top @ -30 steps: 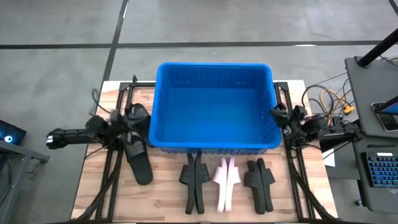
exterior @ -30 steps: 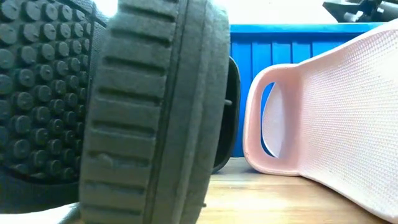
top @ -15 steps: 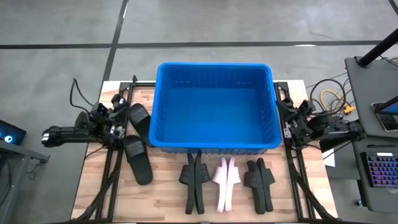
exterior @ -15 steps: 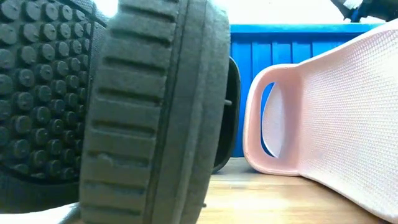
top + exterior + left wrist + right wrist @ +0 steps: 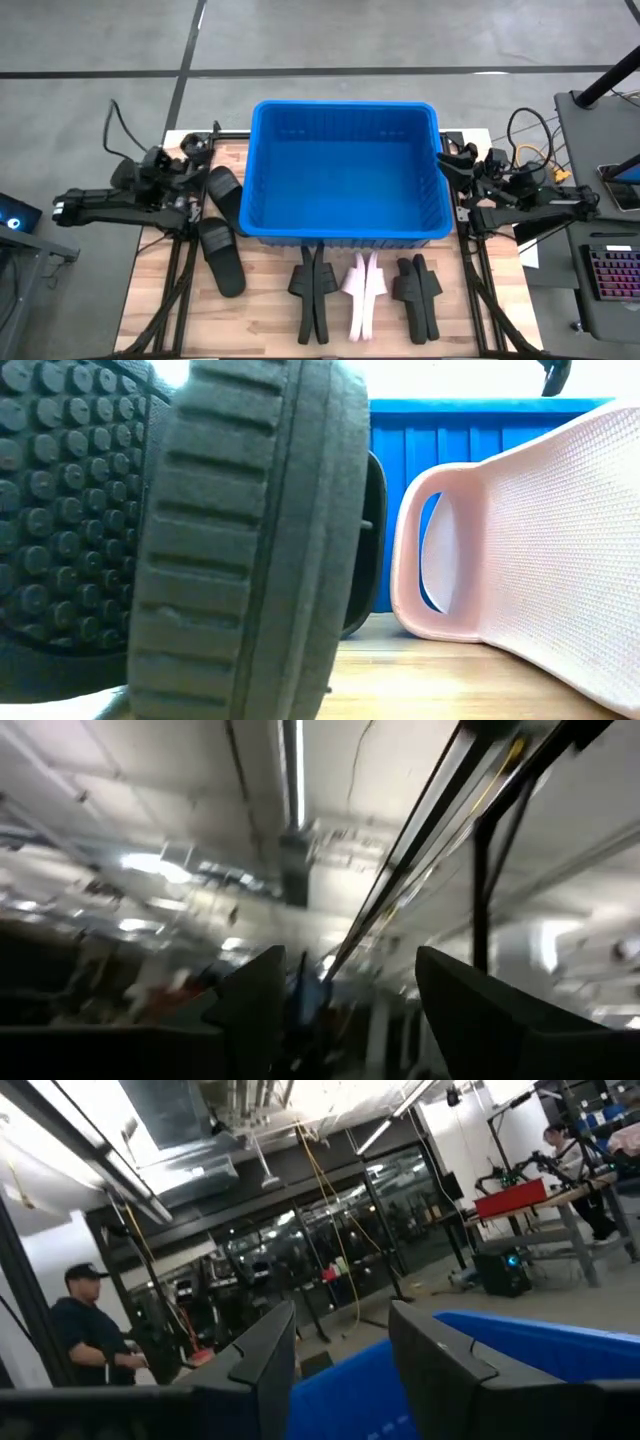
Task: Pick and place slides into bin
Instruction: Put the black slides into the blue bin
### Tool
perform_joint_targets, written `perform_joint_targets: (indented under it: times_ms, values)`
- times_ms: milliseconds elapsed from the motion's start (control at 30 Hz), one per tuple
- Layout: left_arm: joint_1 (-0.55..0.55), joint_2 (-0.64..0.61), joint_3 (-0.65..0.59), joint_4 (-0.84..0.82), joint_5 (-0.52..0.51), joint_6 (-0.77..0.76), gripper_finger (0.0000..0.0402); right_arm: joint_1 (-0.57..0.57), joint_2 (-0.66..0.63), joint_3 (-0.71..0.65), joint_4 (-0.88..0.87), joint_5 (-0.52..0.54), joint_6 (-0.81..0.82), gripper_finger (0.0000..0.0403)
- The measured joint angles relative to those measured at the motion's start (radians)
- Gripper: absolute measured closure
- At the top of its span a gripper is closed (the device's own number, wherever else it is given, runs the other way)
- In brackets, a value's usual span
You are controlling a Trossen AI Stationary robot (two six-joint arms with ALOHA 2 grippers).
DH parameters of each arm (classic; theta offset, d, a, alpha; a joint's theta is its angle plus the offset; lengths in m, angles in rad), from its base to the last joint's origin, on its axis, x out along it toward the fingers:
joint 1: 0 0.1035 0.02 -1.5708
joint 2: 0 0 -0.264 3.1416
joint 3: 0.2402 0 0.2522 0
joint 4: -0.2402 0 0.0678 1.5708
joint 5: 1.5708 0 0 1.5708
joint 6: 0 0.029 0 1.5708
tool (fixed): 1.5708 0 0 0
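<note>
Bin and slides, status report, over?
Both claws open, empty: left claw left of the blue bin, right claw at its right rim. Bin empty. Slides on table. Nothing blocking.

In the low view a black slide [image 5: 200, 540] fills the left side, cut off, hiding most of the blue bin [image 5: 470, 460]. The left wrist view is blurred.
</note>
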Motion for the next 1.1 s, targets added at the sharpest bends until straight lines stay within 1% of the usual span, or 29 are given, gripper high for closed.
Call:
perform_joint_targets:
  times_ms: [67,233,333,467,667,767,867,1100]
  values:
    - [0.000,0.016,0.051,-0.172,-0.049,0.017,0.0192,0.000,0.029,0.029,-0.028,0.000,0.000,0.0253]
    - [0.000,0.023,0.238,-0.736,-0.223,0.029,0.0192,0.000,0.083,0.111,-0.113,0.000,0.023,0.0264]
    - [0.000,0.068,0.337,-0.966,-0.273,0.029,0.0192,0.000,0.102,0.148,-0.179,0.000,0.023,0.0270]
    - [0.000,0.116,0.442,-1.186,-0.293,0.028,0.0192,0.000,0.114,0.180,-0.256,0.000,0.027,0.0277]
    - [0.000,0.176,0.528,-1.531,-0.294,-0.101,0.0191,0.000,0.115,0.179,-0.276,0.000,0.027,0.0286]
    - [0.000,0.198,0.535,-1.692,-0.293,-0.198,0.0191,0.000,0.116,0.179,-0.276,0.000,0.026,0.0287]
    - [0.000,0.215,0.522,-1.796,-0.296,-0.280,0.0191,0.000,0.116,0.179,-0.275,0.000,0.019,0.0284]
    - [0.000,0.266,0.481,-1.961,-0.317,-0.311,0.0191,0.000,0.116,0.178,-0.278,0.000,0.018,0.0287]
